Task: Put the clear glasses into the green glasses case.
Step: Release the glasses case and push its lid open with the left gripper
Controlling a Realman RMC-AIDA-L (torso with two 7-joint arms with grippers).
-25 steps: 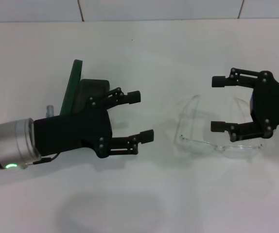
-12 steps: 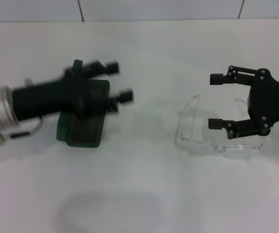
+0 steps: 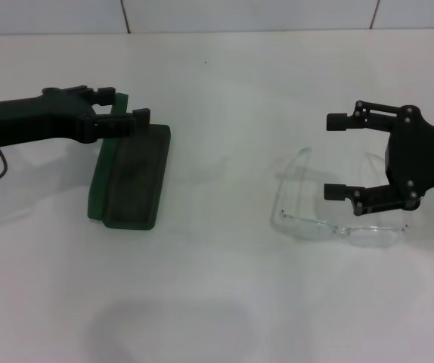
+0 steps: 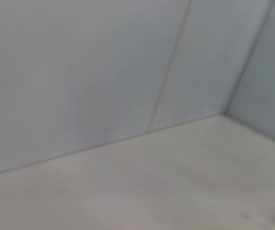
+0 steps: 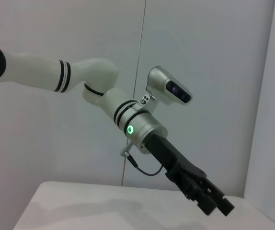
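Observation:
The green glasses case [image 3: 132, 185] lies open on the white table at the left, its lid [image 3: 97, 181] standing up along its left side and its dark lining bare. My left gripper [image 3: 125, 105] is open and empty over the case's far end; it also shows in the right wrist view as the left gripper [image 5: 213, 203]. The clear glasses [image 3: 308, 221] rest on the table at the right, arms pointing away from me. My right gripper [image 3: 333, 156] is open high above the glasses' right half, holding nothing.
A white tiled wall [image 3: 240, 13] bounds the table [image 3: 224, 302] at the back. The left wrist view shows only wall [image 4: 104, 72] and the table's surface [image 4: 176, 182]. A strip of bare table lies between case and glasses.
My left arm has swung back and to the left, from in front of the case to its far end, uncovering the open case. The right gripper has barely moved. The glasses lie as before.

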